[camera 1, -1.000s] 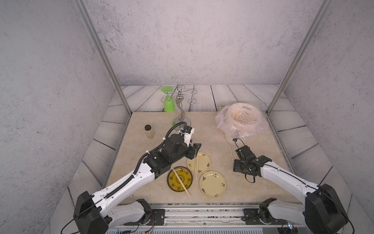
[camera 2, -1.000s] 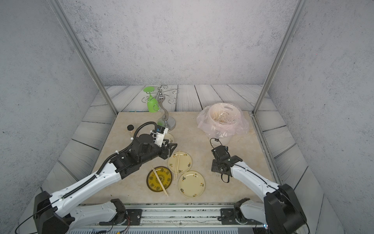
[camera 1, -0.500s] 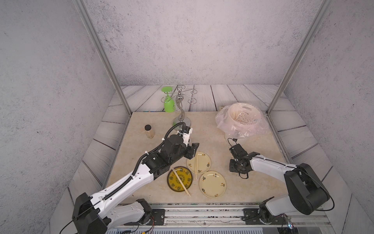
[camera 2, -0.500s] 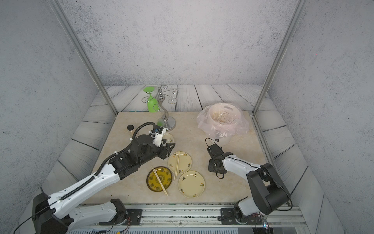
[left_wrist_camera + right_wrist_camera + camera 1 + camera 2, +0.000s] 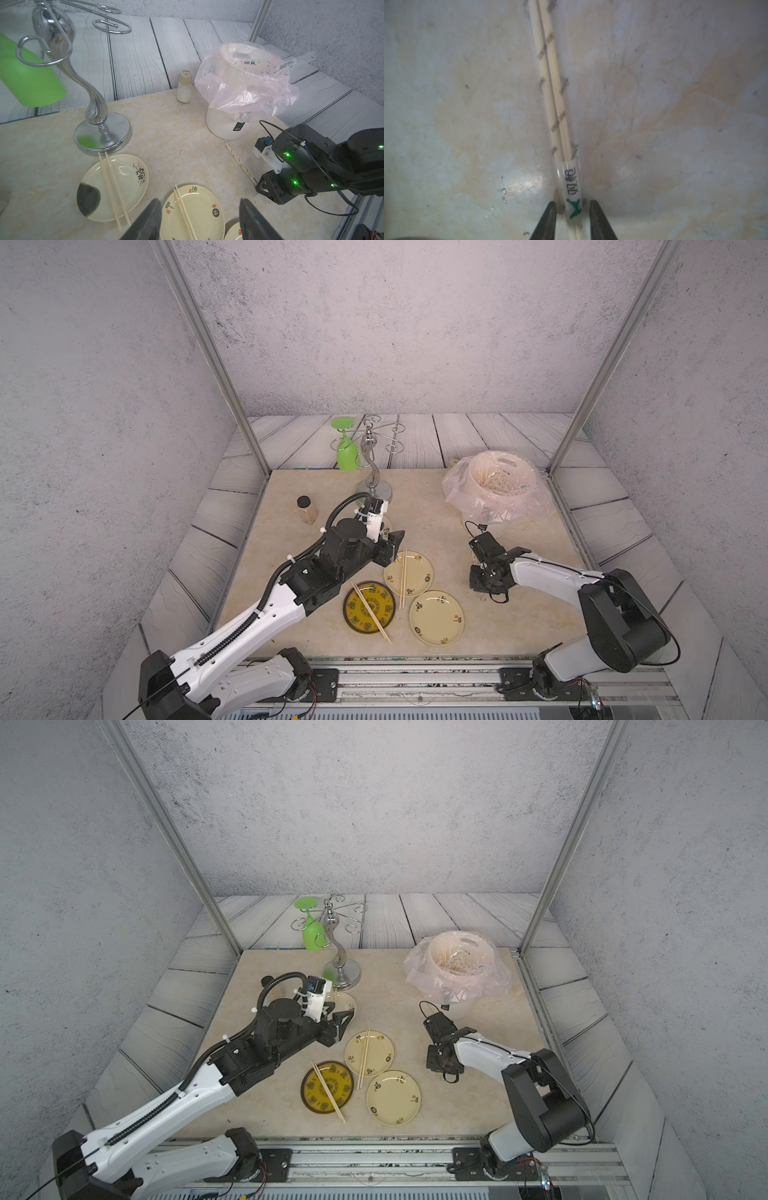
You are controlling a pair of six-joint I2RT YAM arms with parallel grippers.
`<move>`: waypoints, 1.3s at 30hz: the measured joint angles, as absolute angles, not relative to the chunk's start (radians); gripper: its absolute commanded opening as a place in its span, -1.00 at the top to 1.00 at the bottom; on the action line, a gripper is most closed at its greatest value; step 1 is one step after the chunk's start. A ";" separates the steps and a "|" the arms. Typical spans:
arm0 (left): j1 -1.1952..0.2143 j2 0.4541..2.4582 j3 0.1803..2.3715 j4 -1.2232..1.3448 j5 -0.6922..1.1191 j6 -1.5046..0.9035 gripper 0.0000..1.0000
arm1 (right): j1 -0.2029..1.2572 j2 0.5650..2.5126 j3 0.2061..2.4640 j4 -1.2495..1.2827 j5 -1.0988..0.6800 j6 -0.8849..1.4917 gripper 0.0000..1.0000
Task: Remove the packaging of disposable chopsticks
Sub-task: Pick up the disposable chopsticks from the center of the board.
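Observation:
A wrapped pair of disposable chopsticks [image 5: 550, 83] lies on the beige table in its clear packaging [image 5: 574, 199], running from the bin toward the front [image 5: 239, 161]. My right gripper [image 5: 572, 204] is down at the table over the sleeve's printed near end. Its jaws stand narrow, one on each side, with a thin gap left. My left gripper [image 5: 200, 202] hangs open and empty above a cream plate [image 5: 422, 574] that carries a bare pair [image 5: 402, 578]. More bare pairs lie on a dark yellow plate [image 5: 353, 614] and a dark-patched plate [image 5: 133, 187].
A white bin with a pinkish bag [image 5: 494, 485] stands at the back right, with loose sleeves [image 5: 295, 61] at its rim. An empty cream plate [image 5: 436, 617] sits in front. A chrome glass rack [image 5: 372, 472] with a green goblet [image 5: 347, 454], a spice jar [image 5: 306, 510] and a white shaker [image 5: 184, 87] stand behind.
My right gripper has shifted a little left toward the plates and its elbow has folded up at the front right. The left arm has hardly moved.

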State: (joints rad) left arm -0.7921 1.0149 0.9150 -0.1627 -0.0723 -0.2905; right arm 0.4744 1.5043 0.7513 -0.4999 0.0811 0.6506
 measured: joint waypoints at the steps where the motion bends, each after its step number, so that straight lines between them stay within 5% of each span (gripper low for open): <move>1: -0.789 1.003 0.913 -0.163 -0.076 -0.289 -0.24 | 0.475 1.509 0.757 -0.506 0.081 0.648 0.43; 14: -0.779 0.919 0.908 -0.177 -0.119 -0.266 -0.24 | 0.514 1.599 0.860 -0.598 0.118 0.609 0.57; 28: -0.759 0.860 0.905 -0.183 -0.177 -0.232 -0.25 | 0.526 1.606 0.888 -0.637 0.114 0.587 0.99; 39: -0.750 0.876 0.904 -0.184 -0.190 -0.225 -0.25 | 0.526 1.486 0.821 -0.673 0.102 0.582 1.00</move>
State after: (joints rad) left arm -0.7498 0.8761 0.9039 -0.1837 -0.1902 -0.2249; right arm 0.5262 1.4860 0.8207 -0.6727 0.1024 0.5823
